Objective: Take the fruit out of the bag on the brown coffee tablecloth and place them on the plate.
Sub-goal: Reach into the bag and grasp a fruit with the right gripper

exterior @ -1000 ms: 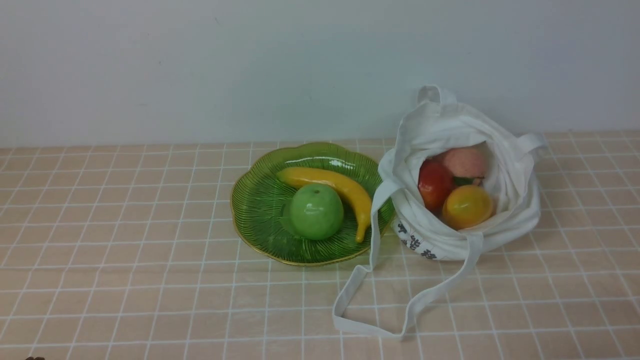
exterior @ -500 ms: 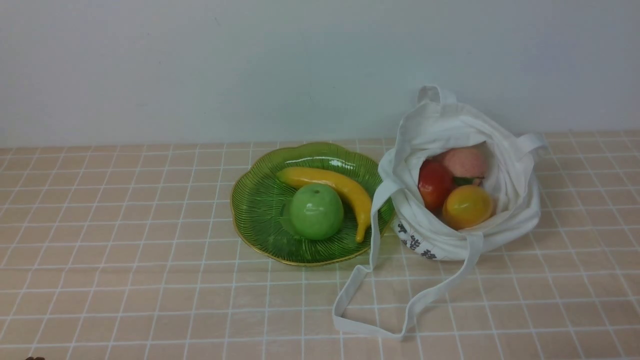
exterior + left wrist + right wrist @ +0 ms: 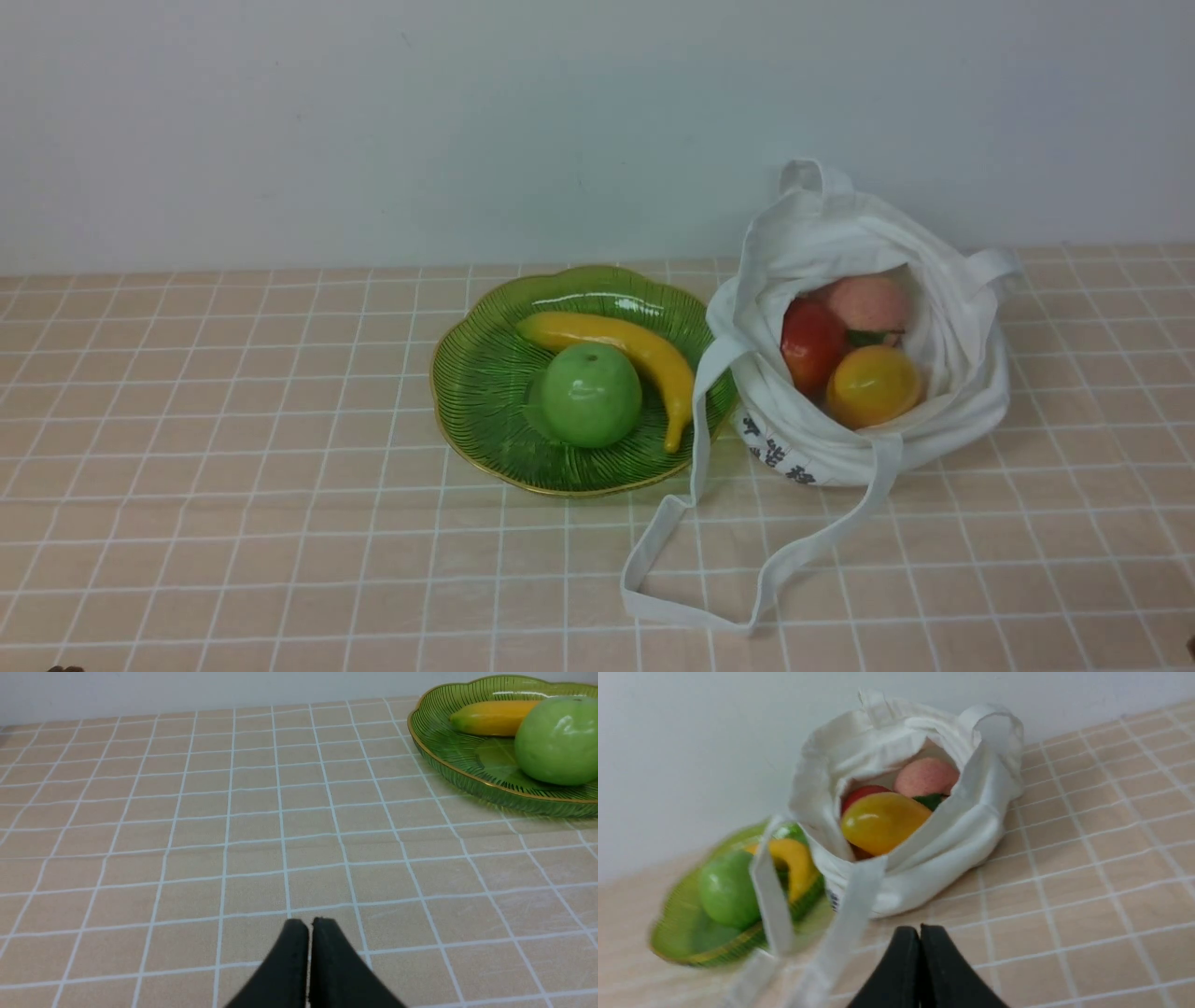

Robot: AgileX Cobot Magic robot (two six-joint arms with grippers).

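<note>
The white bag (image 3: 943, 411) stands open on the checked tablecloth (image 3: 233, 523), right of the green plate (image 3: 476, 392). Inside it lie the orange-yellow mango (image 3: 873, 385), the red apple (image 3: 810, 342) and the pink peach (image 3: 868, 301). The right wrist view shows the bag (image 3: 957, 835) with the mango (image 3: 882, 821), peach (image 3: 924, 777) and a bit of red apple (image 3: 859, 794). My right gripper (image 3: 920, 929) is shut and empty, short of the bag. My left gripper (image 3: 309, 924) is shut and empty over bare cloth, well short of the plate (image 3: 448, 751).
A green apple (image 3: 590, 394) and a yellow banana (image 3: 625, 350) lie on the plate. The bag's long straps (image 3: 719, 560) trail over the cloth toward me. A pale wall stands behind the table.
A dark tip has just come into the front view at the lower right corner. Nothing else has moved.
</note>
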